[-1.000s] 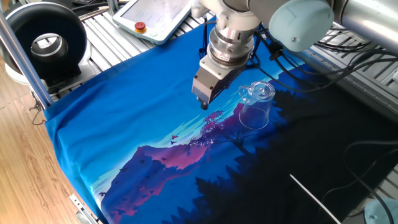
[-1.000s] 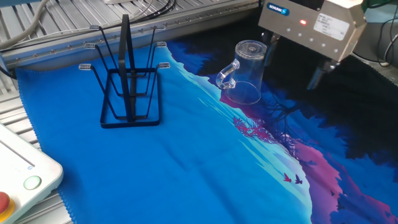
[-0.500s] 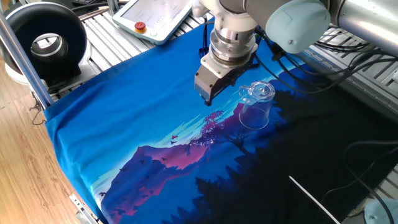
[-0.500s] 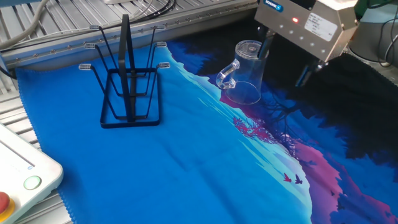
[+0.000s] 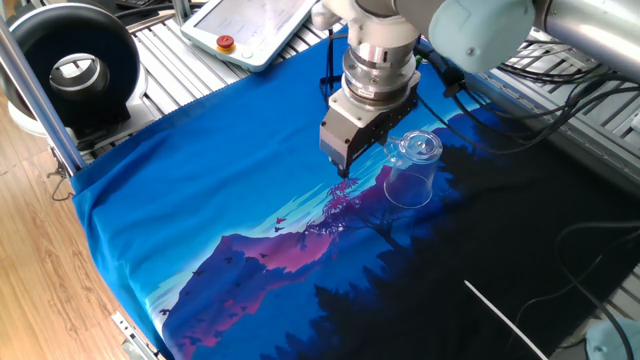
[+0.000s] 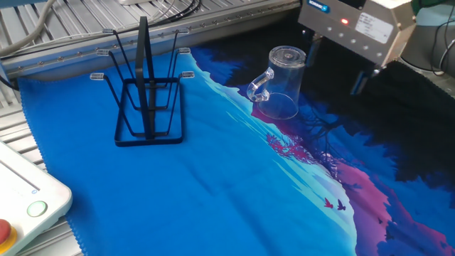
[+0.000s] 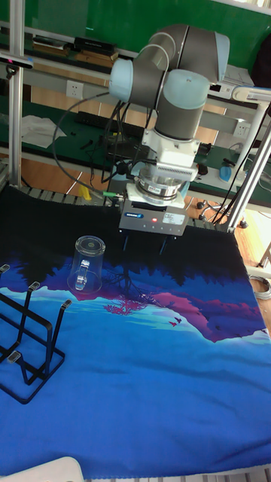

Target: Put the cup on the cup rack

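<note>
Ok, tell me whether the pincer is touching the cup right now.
Apart. In the tall fixed view the open pincer hangs to the right of the cup, with dark cloth showing between its nearer finger and the glass.

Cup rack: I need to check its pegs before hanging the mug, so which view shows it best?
The other fixed view: the whole cup rack shows, base frame and upright pegs unobstructed. The tall fixed view crops it at the left edge. In one fixed view it is mostly hidden behind the arm.
</note>
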Controlling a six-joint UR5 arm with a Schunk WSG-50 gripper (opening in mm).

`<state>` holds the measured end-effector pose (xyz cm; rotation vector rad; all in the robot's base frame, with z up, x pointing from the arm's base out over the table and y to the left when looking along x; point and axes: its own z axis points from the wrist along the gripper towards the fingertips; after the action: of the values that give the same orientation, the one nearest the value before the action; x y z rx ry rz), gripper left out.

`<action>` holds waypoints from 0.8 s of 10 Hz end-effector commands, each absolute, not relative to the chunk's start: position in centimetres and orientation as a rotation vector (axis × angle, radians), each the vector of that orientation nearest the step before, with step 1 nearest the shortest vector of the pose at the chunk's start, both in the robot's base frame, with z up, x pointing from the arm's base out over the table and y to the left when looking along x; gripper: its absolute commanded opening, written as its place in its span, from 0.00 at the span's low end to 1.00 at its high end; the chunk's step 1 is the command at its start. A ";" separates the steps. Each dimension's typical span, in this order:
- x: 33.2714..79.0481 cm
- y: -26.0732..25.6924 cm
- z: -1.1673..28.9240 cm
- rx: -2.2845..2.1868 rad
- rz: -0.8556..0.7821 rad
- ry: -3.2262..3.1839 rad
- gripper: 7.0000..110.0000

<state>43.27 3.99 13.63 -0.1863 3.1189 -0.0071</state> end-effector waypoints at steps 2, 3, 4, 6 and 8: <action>42.8 5.9 13.8 -0.160 0.105 3.138 0.57; 42.9 5.2 13.4 -0.098 0.053 3.153 0.57; 43.2 4.6 13.2 -0.013 0.004 3.151 0.15; 43.1 4.8 13.3 0.076 0.020 3.153 0.15; 42.8 2.7 13.4 0.141 -0.114 3.156 0.00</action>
<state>42.91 3.85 13.26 0.0334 3.1554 -0.0393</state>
